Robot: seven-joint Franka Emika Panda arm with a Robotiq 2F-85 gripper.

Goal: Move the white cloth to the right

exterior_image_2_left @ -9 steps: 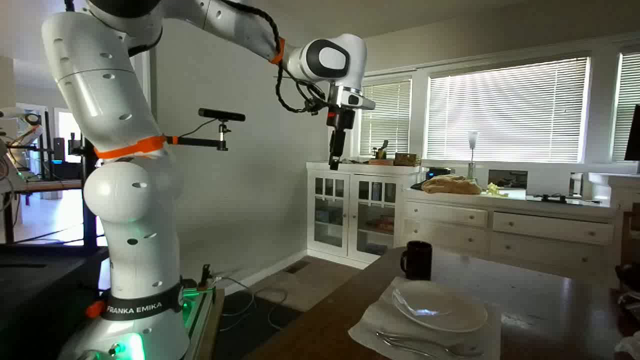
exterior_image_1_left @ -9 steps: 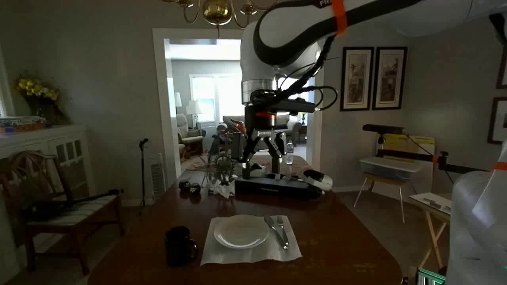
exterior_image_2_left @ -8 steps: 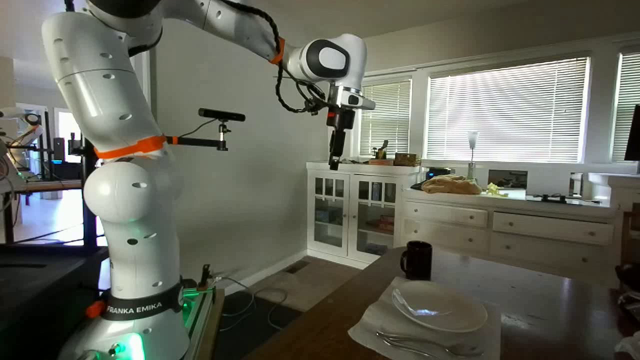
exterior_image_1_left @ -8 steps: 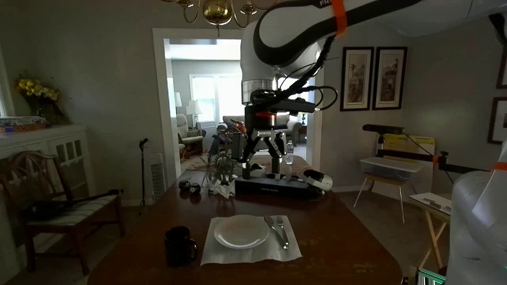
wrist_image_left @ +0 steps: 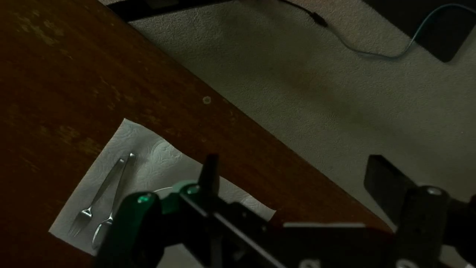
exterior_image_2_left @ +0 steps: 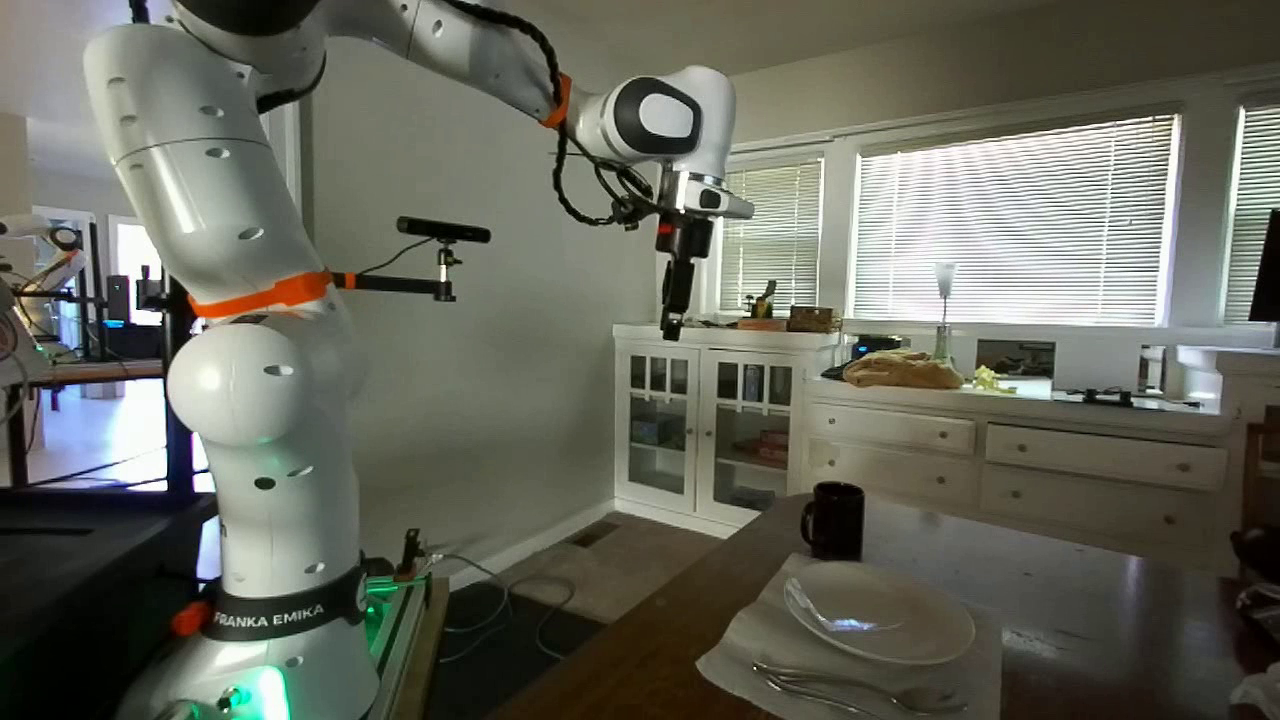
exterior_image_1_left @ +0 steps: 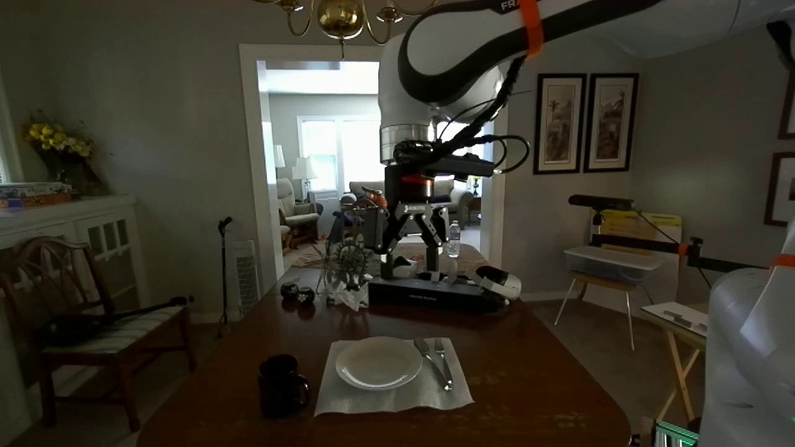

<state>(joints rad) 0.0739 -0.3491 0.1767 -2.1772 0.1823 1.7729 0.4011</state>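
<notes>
The white cloth [exterior_image_1_left: 397, 400] lies flat on the wooden table in both exterior views [exterior_image_2_left: 740, 645]. A round white plate [exterior_image_1_left: 379, 363] rests on it, with a fork [wrist_image_left: 86, 213] and a spoon [wrist_image_left: 108, 222] beside the plate. In the wrist view, the cloth [wrist_image_left: 163, 158] shows at lower left, partly hidden by the gripper, which also hides most of the plate. My gripper [exterior_image_1_left: 409, 264] is open and empty, pointing down high above the table in both exterior views [exterior_image_2_left: 672, 325]. In the wrist view, the fingers [wrist_image_left: 293, 163] stand wide apart.
A dark mug [exterior_image_1_left: 279, 385] stands beside the cloth, near its corner [exterior_image_2_left: 835, 522]. A long black box [exterior_image_1_left: 428, 295], a glass vase with a plant [exterior_image_1_left: 348, 264] and small dark round objects [exterior_image_1_left: 298, 293] stand farther along the table. The table edge [wrist_image_left: 260, 128] crosses the wrist view.
The gripper and wrist have shifted very slightly to the right in both exterior views. The cloth, plate, cutlery and mug have not moved.
</notes>
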